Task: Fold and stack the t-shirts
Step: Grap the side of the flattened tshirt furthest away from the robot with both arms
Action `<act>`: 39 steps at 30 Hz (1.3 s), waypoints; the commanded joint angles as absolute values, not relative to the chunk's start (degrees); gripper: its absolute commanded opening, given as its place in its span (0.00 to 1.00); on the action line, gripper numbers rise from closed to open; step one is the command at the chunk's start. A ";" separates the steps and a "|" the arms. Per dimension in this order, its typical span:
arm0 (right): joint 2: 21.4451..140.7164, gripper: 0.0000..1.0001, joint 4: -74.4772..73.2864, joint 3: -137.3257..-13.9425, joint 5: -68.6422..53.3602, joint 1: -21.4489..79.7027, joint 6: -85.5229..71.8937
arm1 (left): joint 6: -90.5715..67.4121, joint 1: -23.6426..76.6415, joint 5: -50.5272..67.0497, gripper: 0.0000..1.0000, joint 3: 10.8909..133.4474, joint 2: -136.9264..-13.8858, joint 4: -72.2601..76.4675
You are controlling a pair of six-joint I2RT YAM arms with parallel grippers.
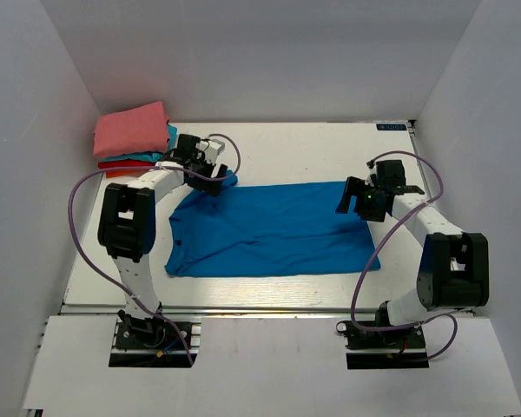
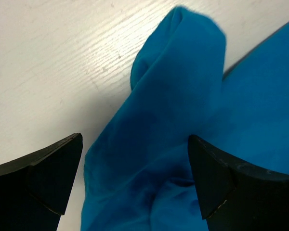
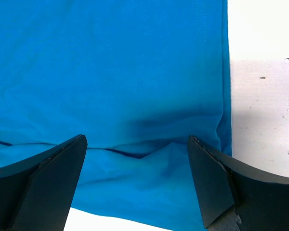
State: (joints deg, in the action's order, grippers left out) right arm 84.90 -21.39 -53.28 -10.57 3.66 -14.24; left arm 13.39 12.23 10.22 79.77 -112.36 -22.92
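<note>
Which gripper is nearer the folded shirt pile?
Left. The left gripper hovers beside the pile; the right gripper is far off, over the blue shirt's right end.

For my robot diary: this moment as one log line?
blue t-shirt spread out | left jaws open, above corner | right jaws open, above edge

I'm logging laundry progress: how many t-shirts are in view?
4. A blue t-shirt lies spread across the table. At the far left, a salmon-pink t-shirt sits atop a teal t-shirt and a red t-shirt. More may be hidden among those three.
</note>
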 commanded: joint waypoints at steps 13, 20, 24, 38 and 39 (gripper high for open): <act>86.84 0.90 -20.48 -55.28 -11.95 3.78 -14.76 | 1.42 11.60 -15.70 0.97 83.39 -112.92 -11.69; 86.40 0.90 -21.53 -55.20 -9.59 3.69 -14.33 | -1.41 11.60 -14.61 0.72 99.13 -126.20 -24.95; 86.05 0.90 -21.80 -55.11 -8.97 3.60 -14.32 | -4.21 11.60 -14.59 0.65 96.87 -125.60 -26.19; 86.66 0.90 -20.57 -56.60 -11.07 3.78 -13.62 | -1.32 11.60 -1.76 1.00 92.18 -114.25 -19.59; 86.92 0.90 -20.48 -56.78 -11.34 3.69 -13.62 | -1.32 11.60 -0.97 1.00 95.68 -115.48 -20.99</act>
State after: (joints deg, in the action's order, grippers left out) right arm 86.37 -21.28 -54.00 -10.09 3.66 -14.44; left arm -2.37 11.73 -5.23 89.95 -116.71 -22.04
